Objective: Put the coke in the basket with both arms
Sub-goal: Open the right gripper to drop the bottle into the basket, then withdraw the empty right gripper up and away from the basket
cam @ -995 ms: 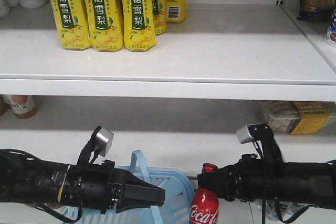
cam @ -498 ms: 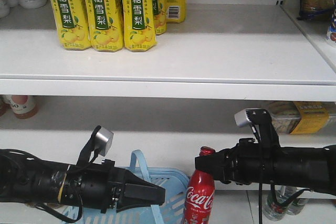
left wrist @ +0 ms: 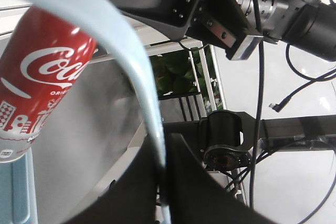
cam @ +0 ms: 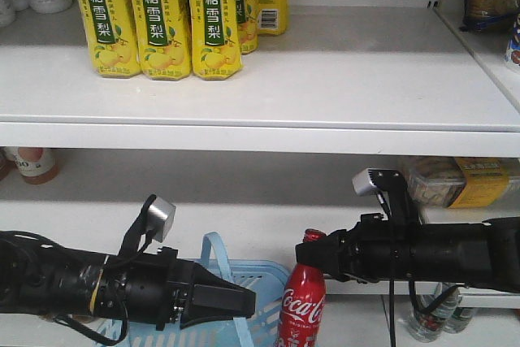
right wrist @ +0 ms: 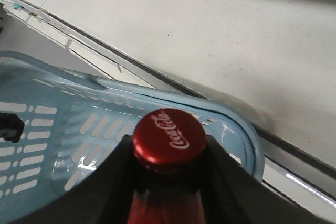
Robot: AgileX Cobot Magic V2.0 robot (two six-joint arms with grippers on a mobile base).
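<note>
- The right gripper was clamped on the coke at its neck, over the basket.
- The left gripper pinched the basket's handle.
- Best done: keep the bottle upright over the basket, then lower it.

We see the left gripper low on the left, closed on the handle of the basket, which sits below and between the two arms. To its right, the right gripper reaches in from the right and clamps the neck of the coke, which hangs over the basket near its right rim, tilted slightly, with the basket's rim behind and below its cap in the right wrist view. Behind and above both arms we find the upper shelf, with a row of cartons standing on its left part, and packets on the shelf beneath, at the right.
</note>
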